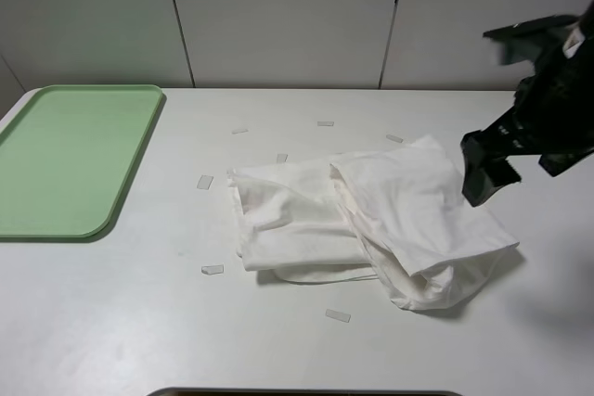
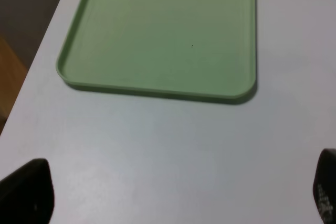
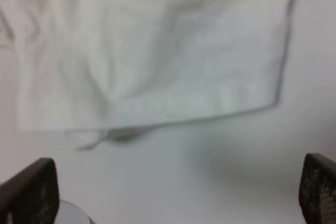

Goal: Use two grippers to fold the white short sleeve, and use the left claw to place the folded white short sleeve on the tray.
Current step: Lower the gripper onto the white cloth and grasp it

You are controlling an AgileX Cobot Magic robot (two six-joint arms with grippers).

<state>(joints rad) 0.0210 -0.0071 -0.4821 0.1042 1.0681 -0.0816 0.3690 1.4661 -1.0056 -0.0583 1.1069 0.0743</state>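
Exterior high showed the tray point(image 1: 65, 159) at the far left, and left wrist showed the left gripper point(image 2: 176, 190) released, jaws spread wide above the table point(image 1: 139, 322) near it. The white short sleeve point(image 1: 371, 220) lay loosely folded right of centre. The right gripper point(image 1: 489, 173) hung released, angled down at the shirt's right edge.

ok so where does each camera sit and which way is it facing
Exterior high: mounted high, looking down across the table toward the wall; shows the tray, the white short sleeve and the right gripper.
Left wrist: on the left arm, facing down past the open left gripper at the tray.
Right wrist: on the right arm, facing down past the open right gripper at the white short sleeve.
Shared: tray in exterior and left wrist; white short sleeve in exterior and right wrist.
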